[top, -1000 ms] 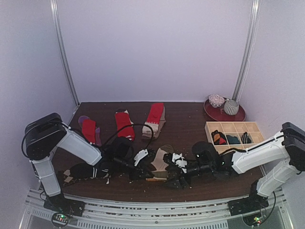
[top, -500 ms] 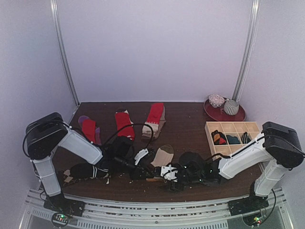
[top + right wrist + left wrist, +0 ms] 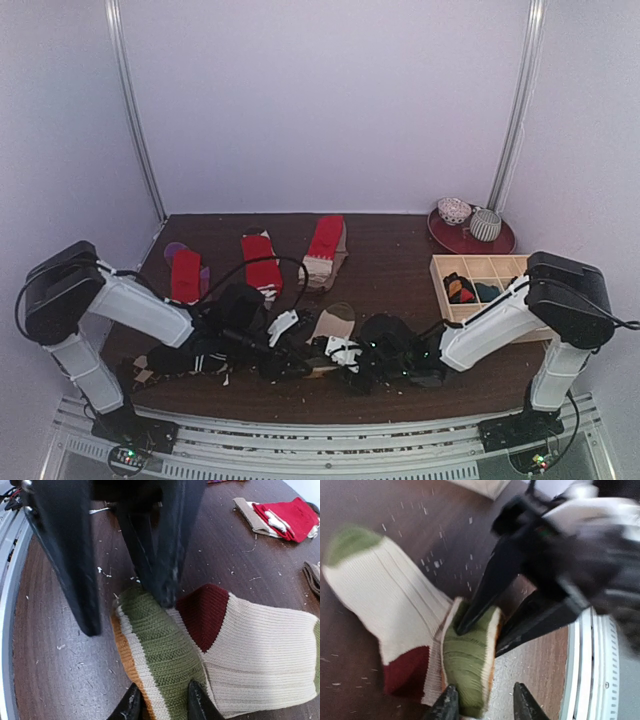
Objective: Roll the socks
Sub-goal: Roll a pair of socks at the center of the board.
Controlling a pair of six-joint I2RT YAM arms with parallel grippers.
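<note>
Beige sock [image 3: 260,640] part-rolled on worktop [image 3: 50,670].
Right tool [image 3: 161,702] grips its green rolled end; left tool [image 3: 485,705] released, jaws straddling it.

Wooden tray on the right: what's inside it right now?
In the wooden tray, the near row shows an orange-and-dark bundle, a teal bundle and a dark striped bundle. The back row looks bare. The right arm covers the tray's near right part.

Arms [image 3: 150,312] low; left fingers [image 3: 446,707] apparently parted.
</note>
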